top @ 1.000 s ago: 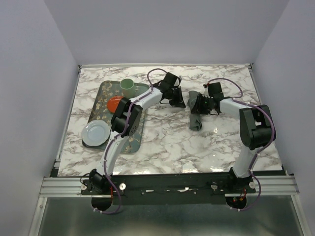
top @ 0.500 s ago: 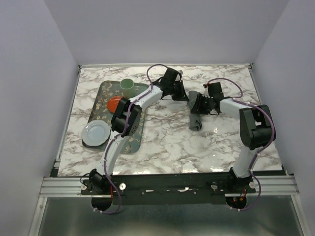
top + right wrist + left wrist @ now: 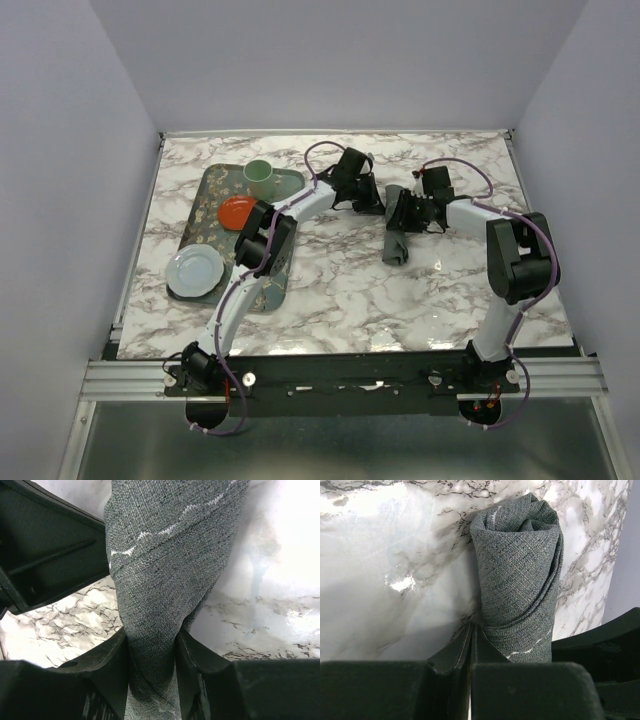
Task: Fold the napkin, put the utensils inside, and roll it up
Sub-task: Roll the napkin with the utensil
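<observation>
The dark grey napkin (image 3: 397,243) lies rolled up on the marble table, right of centre. In the left wrist view the roll (image 3: 520,565) lies just right of my left gripper (image 3: 472,637), whose jaws are shut with nothing between them, touching the roll's side. My left gripper (image 3: 371,204) sits at the roll's far end. My right gripper (image 3: 152,650) is partly open around the napkin roll (image 3: 165,555) near that same end, and it also shows in the top view (image 3: 402,214). No utensils are visible; they are hidden or out of view.
A green floral tray (image 3: 212,190) lies at the left with a mint cup (image 3: 260,176), a red bowl (image 3: 237,211) and a white plate (image 3: 194,272). The right gripper's black body (image 3: 612,637) sits just beyond the roll.
My left gripper has shifted slightly right and closer to the roll's far end. The roll and my right gripper have barely moved.
</observation>
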Robot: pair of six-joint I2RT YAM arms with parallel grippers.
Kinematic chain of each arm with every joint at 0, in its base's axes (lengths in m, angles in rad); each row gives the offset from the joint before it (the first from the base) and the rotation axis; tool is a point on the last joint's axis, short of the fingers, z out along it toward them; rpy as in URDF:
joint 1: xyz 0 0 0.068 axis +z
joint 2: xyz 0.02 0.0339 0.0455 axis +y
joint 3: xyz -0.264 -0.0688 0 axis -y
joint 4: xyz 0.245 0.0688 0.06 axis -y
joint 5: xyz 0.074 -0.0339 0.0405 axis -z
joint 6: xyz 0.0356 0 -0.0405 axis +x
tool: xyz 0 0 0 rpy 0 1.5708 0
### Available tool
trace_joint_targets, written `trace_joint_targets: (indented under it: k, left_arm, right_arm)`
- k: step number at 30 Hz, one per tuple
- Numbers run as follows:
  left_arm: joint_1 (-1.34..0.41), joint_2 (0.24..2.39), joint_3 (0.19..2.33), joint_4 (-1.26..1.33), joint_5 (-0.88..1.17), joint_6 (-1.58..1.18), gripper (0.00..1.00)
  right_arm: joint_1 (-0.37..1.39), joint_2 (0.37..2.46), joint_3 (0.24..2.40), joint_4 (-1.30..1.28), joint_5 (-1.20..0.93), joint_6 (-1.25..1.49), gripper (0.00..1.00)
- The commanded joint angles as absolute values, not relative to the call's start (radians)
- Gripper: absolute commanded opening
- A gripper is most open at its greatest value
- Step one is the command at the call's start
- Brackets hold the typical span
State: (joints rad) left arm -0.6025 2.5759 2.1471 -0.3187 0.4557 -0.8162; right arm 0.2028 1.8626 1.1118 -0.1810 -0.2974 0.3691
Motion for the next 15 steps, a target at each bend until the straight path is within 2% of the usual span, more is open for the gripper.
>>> trace_joint_targets:
  k: [1,6,15]
  left_arm:
    - [-0.609,2.571,2.161,-0.362,0.439,-0.789,0.09]
    - [-0.604,2.522,2.146,-0.416,0.385,-0.746,0.13]
    - [-0.532,2.321,1.944,-0.436,0.305,-0.695,0.33]
  right_arm:
    - [0.198,1.896,1.146,-0.242,-0.299,0.359,0.49]
    - [0.199,1.905,1.183,-0.308,-0.262,0.353,0.64]
    - [0.201,1.85,1.204,-0.354,-0.287,0.321,0.75]
